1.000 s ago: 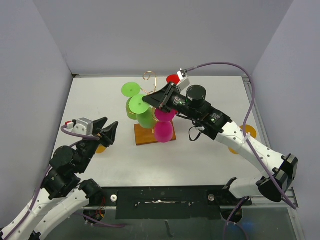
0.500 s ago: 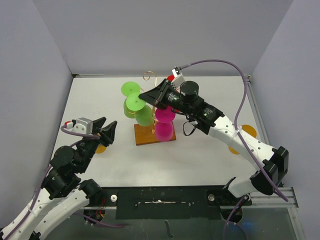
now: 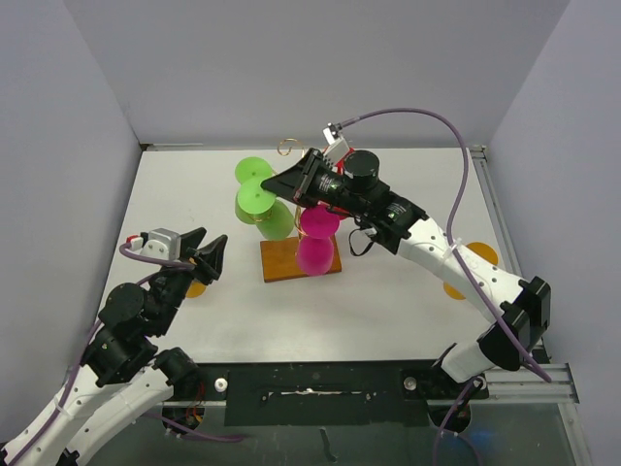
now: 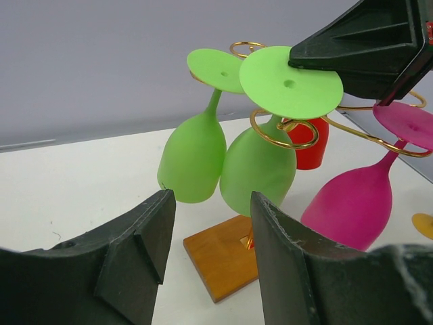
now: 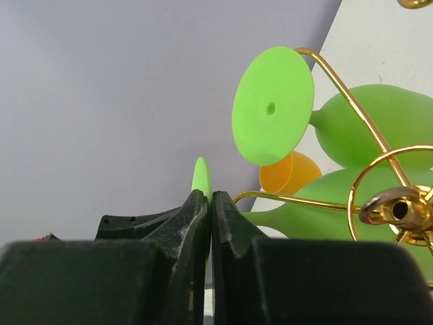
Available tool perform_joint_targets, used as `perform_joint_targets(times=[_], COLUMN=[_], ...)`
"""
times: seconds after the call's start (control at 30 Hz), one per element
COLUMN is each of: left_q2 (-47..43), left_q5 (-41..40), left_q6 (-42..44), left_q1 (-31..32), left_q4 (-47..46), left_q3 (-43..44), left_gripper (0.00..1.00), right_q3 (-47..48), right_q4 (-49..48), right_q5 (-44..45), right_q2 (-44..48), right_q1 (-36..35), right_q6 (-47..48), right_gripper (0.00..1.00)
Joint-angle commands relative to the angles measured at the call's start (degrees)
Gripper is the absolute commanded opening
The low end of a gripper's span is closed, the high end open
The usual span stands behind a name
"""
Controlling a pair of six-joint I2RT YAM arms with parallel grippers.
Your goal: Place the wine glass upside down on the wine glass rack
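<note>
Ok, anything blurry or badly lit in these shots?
Top external: even soft light, faint shadows, wine glass rack sharp. Left wrist: pink glass crisp, left claw dark and soft. Right wrist: right claw nearly black where it pinches the wine glass by its foot; gold scroll looks soft.

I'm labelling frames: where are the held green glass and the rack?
Held green plastic wine glass (image 4: 291,84): left wrist view, foot disc.
Gold wire wine glass rack (image 4: 218,261): left wrist view, wooden base.

The nearer green wine glass (image 4: 257,169) hides much of the red glass (image 4: 312,147).
</note>
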State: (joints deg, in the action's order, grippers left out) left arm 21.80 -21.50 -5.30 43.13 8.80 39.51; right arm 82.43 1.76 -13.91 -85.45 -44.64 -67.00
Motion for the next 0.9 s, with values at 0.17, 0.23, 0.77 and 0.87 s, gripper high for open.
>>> perform_joint_targets(times=[0.17, 0.23, 0.77, 0.87], left_q2=[-0.62, -0.62, -0.71, -0.86], left_q5=[-0.92, -0.94, -1.35, -1.59], left_q6=[0.11, 0.11, 0.03, -0.04], left_q1=[-0.02, -0.06, -0.02, -0.06], left_q4=[-3.52, -3.61, -4.11, -4.14], left_q3=[0.13, 0.09, -0.01, -0.04], left_gripper=[0.47, 0.47, 0.47, 0.47], right_q3=[4.73, 4.92, 6.06, 6.61], right_q4=[-3.13, -2.79, -0.11, 0.4], right_q5=[-3.47, -3.91, -5.21, -5.86], right_q2=[-0.59, -0.78, -1.59, -2.14], right_q1=[-0.92, -1.12, -1.9, -1.93], right_q6=[2.64, 2.82, 4.9, 5.34], right_gripper=[0.0, 0.0, 0.03, 0.04])
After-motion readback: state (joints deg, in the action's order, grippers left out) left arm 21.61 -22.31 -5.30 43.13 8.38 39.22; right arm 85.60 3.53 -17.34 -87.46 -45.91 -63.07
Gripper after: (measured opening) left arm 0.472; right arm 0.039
